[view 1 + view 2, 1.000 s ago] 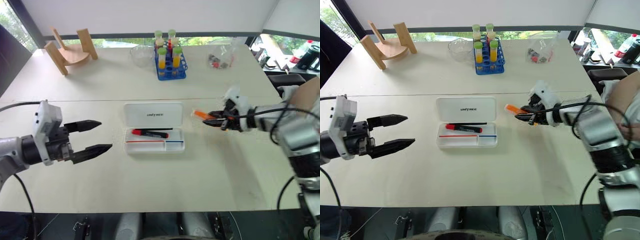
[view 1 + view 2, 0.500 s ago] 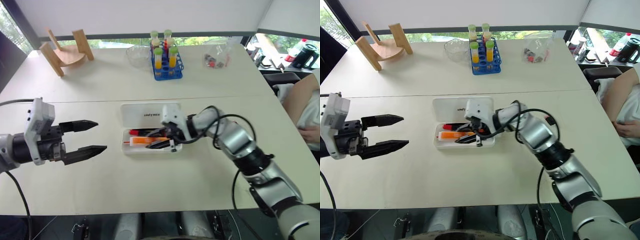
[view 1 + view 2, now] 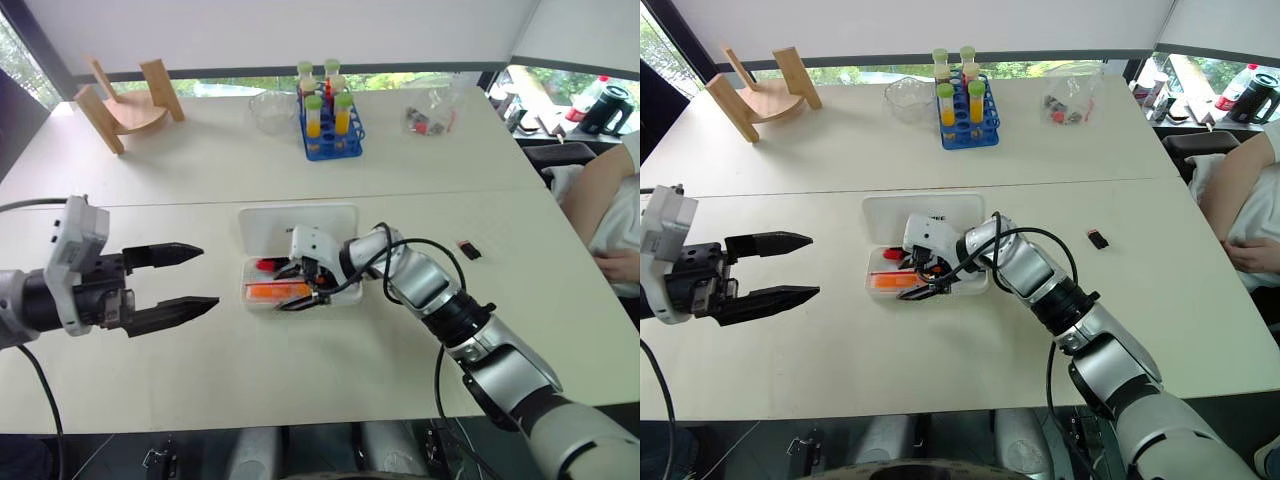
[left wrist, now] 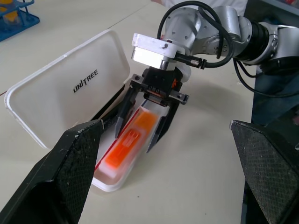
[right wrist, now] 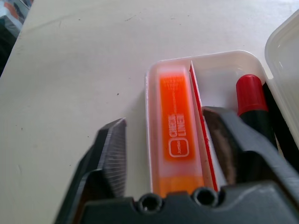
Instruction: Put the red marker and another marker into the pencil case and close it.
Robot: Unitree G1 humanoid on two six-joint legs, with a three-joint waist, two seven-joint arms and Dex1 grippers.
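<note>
Fingers of the left end effector (image 3: 205, 276) stand wide apart above the worktop (image 3: 300, 370). Farther on, the right end effector (image 4: 140, 133) straddles the orange highlighter (image 5: 175, 133), fingers parted, inside the open pencil case (image 4: 60, 100), beside the red marker (image 5: 252, 95).

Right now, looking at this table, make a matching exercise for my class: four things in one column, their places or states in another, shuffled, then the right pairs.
Things:
1. orange highlighter
2. red marker
3. pencil case
4. left gripper

Places or states:
A. open, over bare table
B. lid open
C. in the tray's narrow front slot
D. in the tray's compartment beside the lid

Pairs: 1-C, 2-D, 3-B, 4-A
</note>
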